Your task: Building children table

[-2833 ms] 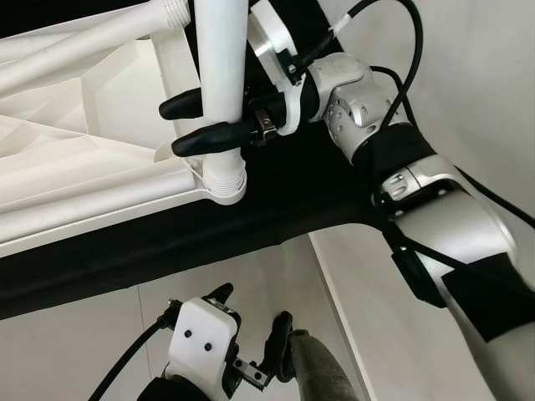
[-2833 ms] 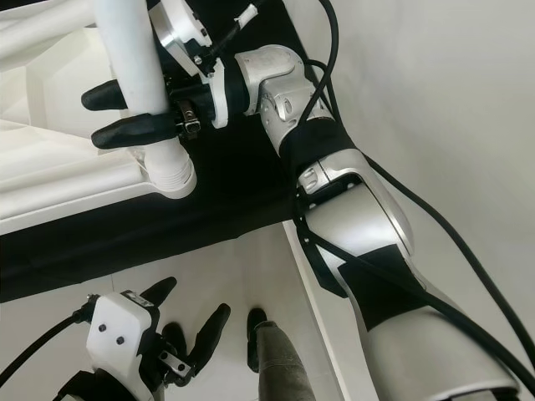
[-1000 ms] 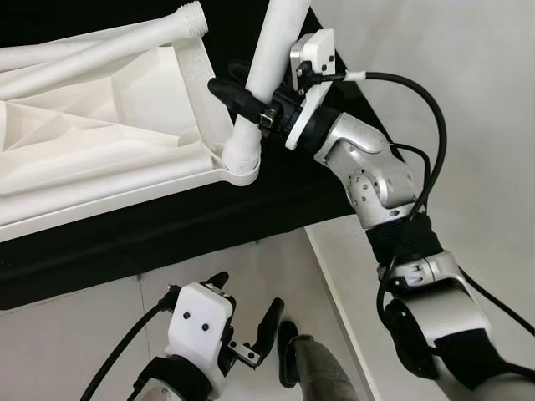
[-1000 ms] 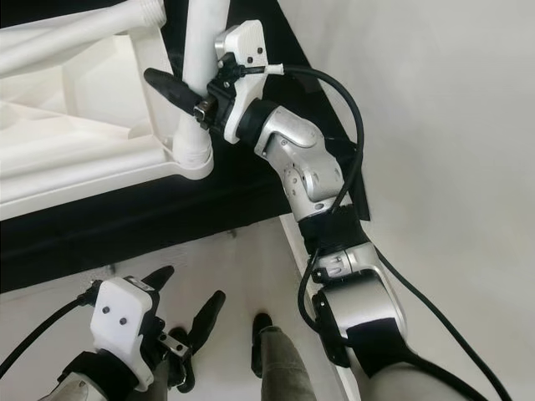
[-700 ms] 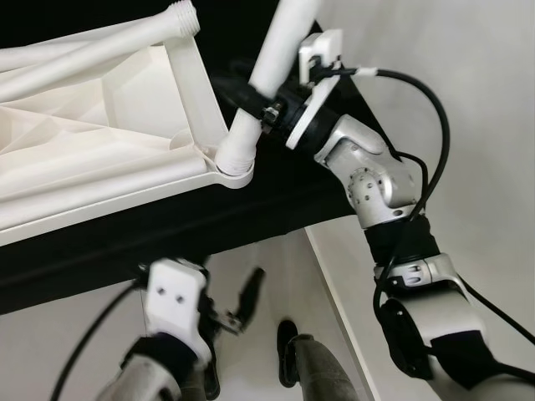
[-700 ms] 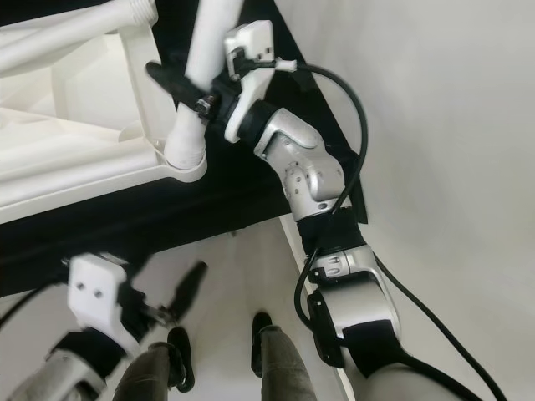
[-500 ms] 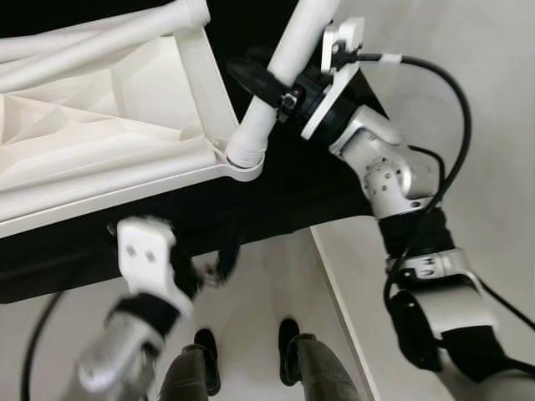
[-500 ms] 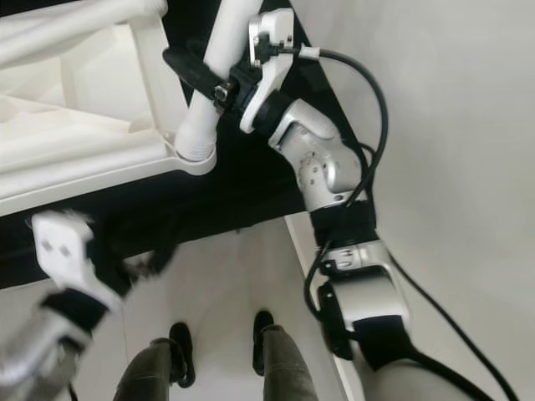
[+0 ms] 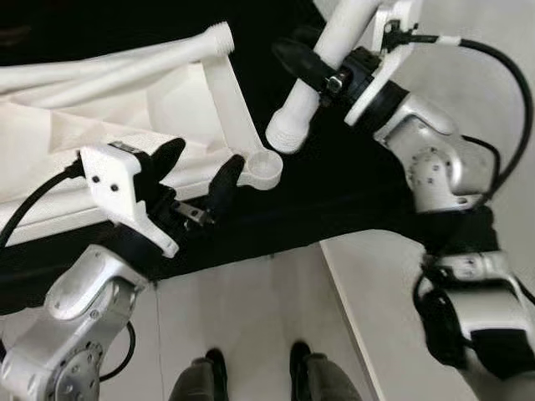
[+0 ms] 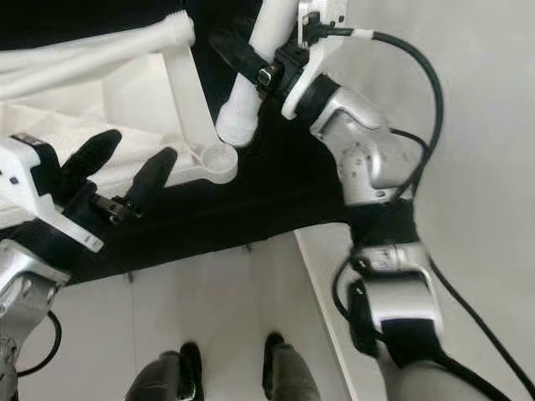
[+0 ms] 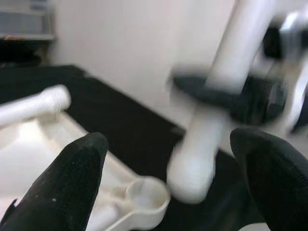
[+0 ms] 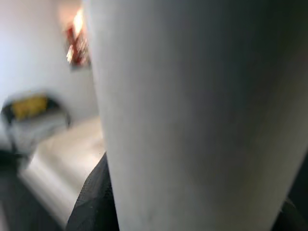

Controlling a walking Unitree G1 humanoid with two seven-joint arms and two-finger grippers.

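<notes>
The white table top (image 9: 100,134) lies upside down on a black surface. Its near corner has a round socket (image 9: 265,170) that stands hollow. My right gripper (image 9: 322,71) is shut on a white table leg (image 9: 313,79), which is tilted, its lower end (image 9: 288,135) hovering just behind and above the socket. My left gripper (image 9: 194,171) is open at the table's near edge, left of the socket, with nothing between its fingers (image 11: 72,178). In the left wrist view, socket (image 11: 147,192) and leg (image 11: 207,125) sit between the spread fingers. Another leg with a threaded end (image 9: 219,32) lies along the far side.
The black surface (image 9: 334,200) ends at a front edge above pale floor (image 9: 251,317). Two grey legs in black shoes (image 9: 209,376) stand on the floor below. A white wall (image 9: 384,301) runs along the right side.
My left arm rose from in front of the black surface to the table's near edge. The right gripper carried the leg's end off the corner socket, which is now hollow. The camera shifted too.
</notes>
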